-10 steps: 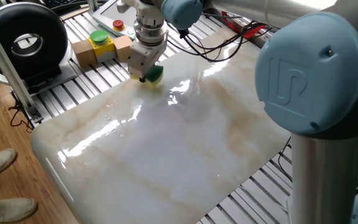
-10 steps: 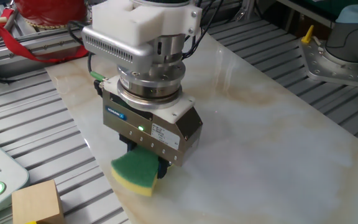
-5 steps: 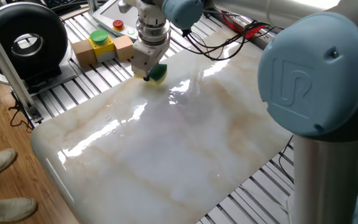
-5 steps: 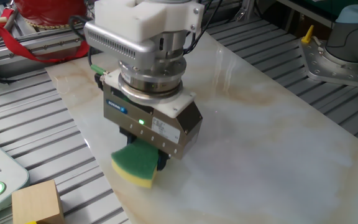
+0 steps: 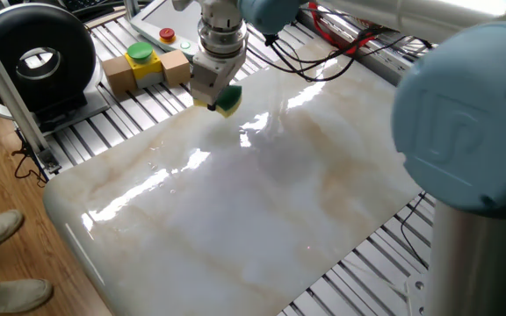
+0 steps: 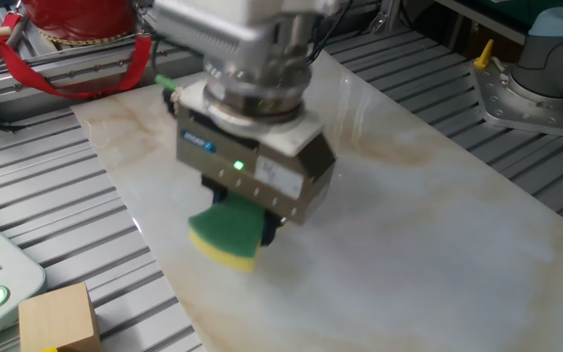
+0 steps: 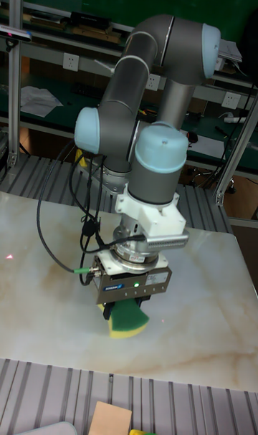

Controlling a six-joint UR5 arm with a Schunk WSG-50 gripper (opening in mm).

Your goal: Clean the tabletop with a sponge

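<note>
The sponge (image 5: 228, 100) (image 6: 227, 232) (image 7: 127, 322), green on top of yellow foam, is clamped in my gripper (image 5: 219, 98) (image 6: 249, 223) (image 7: 123, 314). It is held above the white marble tabletop (image 5: 262, 193) (image 6: 428, 235) (image 7: 208, 335) near the edge that borders the ribbed grey slats. The fingers are mostly hidden behind the gripper body and the sponge. The sponge hovers clear of the slab.
Wooden blocks with a yellow-and-green button (image 5: 141, 60) stand on the slats (image 5: 139, 110) beside the slab. A wooden block (image 6: 59, 315) lies near the sponge. Black cables (image 5: 306, 66) trail over the far edge. A black round device (image 5: 33, 61) stands at the left.
The gripper with the sponge has risen a little and moved a short way above the tabletop, rightward in both fixed views, and now shows motion blur.
</note>
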